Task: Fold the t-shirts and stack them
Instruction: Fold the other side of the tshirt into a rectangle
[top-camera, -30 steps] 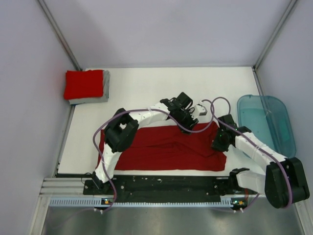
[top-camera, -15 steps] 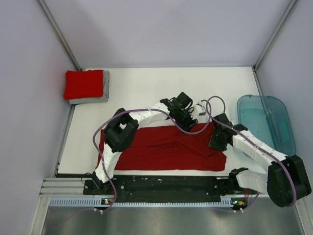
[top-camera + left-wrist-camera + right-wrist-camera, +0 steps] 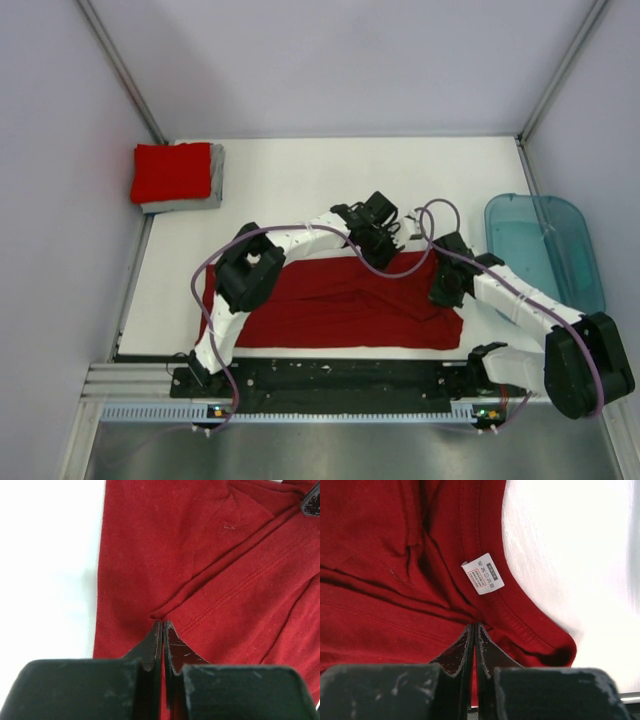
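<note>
Top external view: shows the dark red t-shirt (image 3: 330, 305) already folded lengthwise into a long strip, just left of the teal tub (image 3: 545, 250) on the near part of the desk (image 3: 300, 180). Shows also, far left of the tub at the back corner, the brighter red t-shirt (image 3: 170, 172) folded atop the grey t-shirt (image 3: 215, 188).

Compared with a second ago, finds the cloth barely shifted. Finds the left claw (image 3: 161, 630) still on the shirt's far edge, and the right claw (image 3: 474, 630) crept a little along the neck end nearest the tub.

Up close, finds the left claw's jaws pressed together, pinching a raised fold. Finds the right claw's likewise nipped together on the collar band, with the white label (image 3: 482, 574) in view.

Suggests both grips only just secured and the next fold about to begin, probably by lifting the far edge over toward the near one. Leaves two shirts stacked, one to finish folding and add.
</note>
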